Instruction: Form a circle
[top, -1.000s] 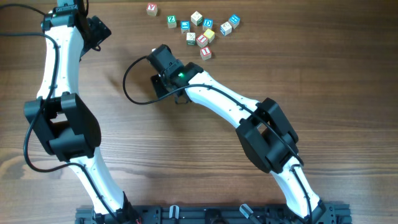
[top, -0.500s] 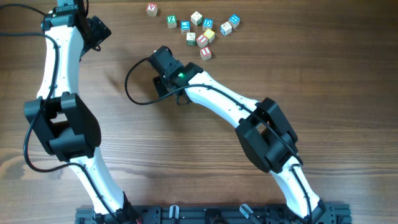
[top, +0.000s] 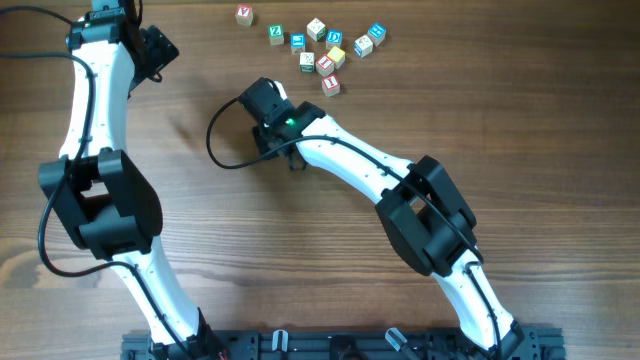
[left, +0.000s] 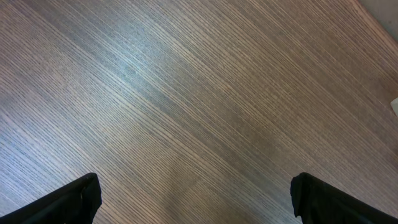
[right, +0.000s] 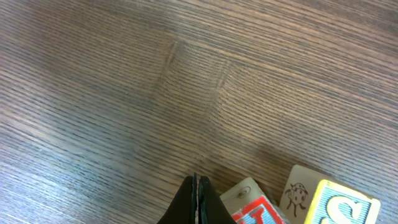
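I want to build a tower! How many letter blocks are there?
11 blocks along the far edge: one alone at left, two next, seven clustered, one nearest the right arm. More could hide beneath it.

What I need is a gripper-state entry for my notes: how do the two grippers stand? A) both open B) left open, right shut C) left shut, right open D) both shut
B: the left gripper has its fingers spread to the frame's corners, while the right gripper has its tips pressed together, holding nothing.
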